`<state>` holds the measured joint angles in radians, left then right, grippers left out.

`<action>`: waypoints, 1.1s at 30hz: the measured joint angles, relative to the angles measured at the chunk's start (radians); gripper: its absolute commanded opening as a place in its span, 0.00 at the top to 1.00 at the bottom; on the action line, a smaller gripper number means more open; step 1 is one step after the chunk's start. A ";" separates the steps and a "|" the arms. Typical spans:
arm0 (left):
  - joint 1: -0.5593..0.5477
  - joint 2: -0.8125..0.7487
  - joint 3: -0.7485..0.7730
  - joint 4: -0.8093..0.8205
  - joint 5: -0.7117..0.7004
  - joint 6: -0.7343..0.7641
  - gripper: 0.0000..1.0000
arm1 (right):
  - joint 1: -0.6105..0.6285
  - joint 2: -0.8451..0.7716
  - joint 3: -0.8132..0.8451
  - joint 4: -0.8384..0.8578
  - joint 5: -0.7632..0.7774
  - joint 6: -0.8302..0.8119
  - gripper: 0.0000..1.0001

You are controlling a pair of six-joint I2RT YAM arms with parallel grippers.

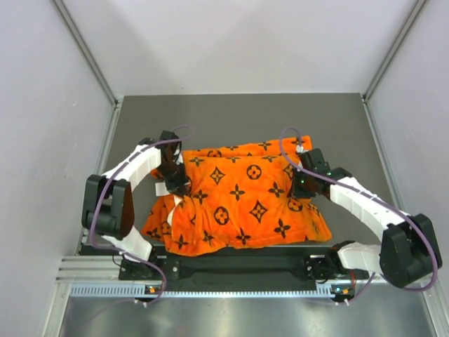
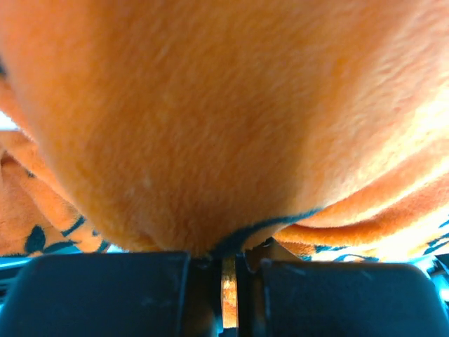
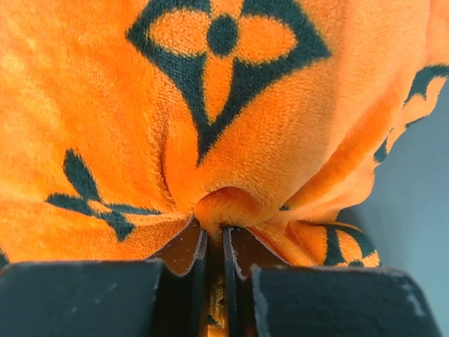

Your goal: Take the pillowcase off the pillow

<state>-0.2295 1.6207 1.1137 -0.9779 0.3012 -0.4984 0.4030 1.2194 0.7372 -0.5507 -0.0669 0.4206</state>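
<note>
The orange pillowcase (image 1: 238,200) with black flower motifs lies puffed up in the middle of the dark mat, near the front. The cream pillow is mostly hidden inside it. My left gripper (image 1: 175,184) is at its left edge, shut on a fold of the orange fabric (image 2: 210,140), which fills the left wrist view. My right gripper (image 1: 303,184) is at its right edge, shut on a pinch of the pillowcase (image 3: 224,203). A small white tag (image 1: 160,189) shows beside the left gripper.
The dark grey mat (image 1: 238,116) extends behind the pillowcase. Pale walls (image 1: 42,105) enclose the left, right and back. A black bar and metal rail (image 1: 238,270) run along the front edge by the arm bases.
</note>
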 measured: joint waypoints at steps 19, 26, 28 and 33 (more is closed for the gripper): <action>-0.010 0.550 0.725 -0.031 0.141 -0.035 1.00 | -0.216 0.419 0.407 -0.019 0.124 -0.045 1.00; -0.032 0.729 1.032 0.158 0.159 -0.065 1.00 | -0.329 0.521 0.544 0.043 0.149 -0.063 1.00; -0.042 0.748 1.050 0.233 0.159 -0.076 1.00 | -0.354 0.544 0.575 0.061 0.149 -0.066 1.00; -0.057 0.760 1.050 0.316 0.161 -0.080 1.00 | -0.380 0.569 0.602 0.089 0.152 -0.081 1.00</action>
<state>-0.2863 2.3810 2.1639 -0.6617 0.4618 -0.5789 0.0227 1.7885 1.3392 -0.4618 0.0849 0.3397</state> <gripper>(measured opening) 0.051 0.036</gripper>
